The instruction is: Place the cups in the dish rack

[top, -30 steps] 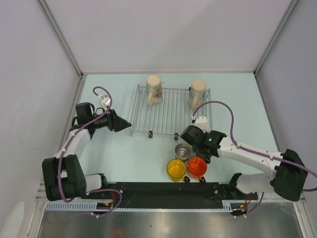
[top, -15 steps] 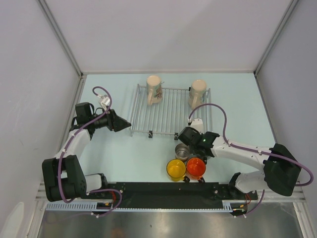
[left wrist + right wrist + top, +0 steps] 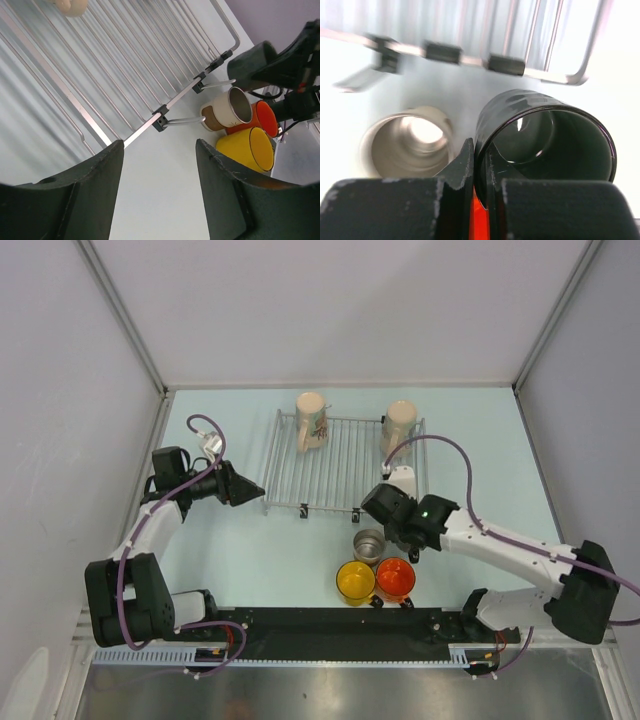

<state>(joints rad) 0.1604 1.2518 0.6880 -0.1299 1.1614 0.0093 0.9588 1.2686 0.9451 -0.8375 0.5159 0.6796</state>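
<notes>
right gripper (image 3: 479, 156) clamps one wall of the dark cup (image 3: 547, 145), mouth facing the wrist, beside the steel cup (image 3: 410, 142). the rack (image 3: 330, 462) lies at 12 o'clock of those jaws, near; this arm is nearer. left gripper (image 3: 157, 150) open, empty, at the rack's 9 o'clock.
</notes>
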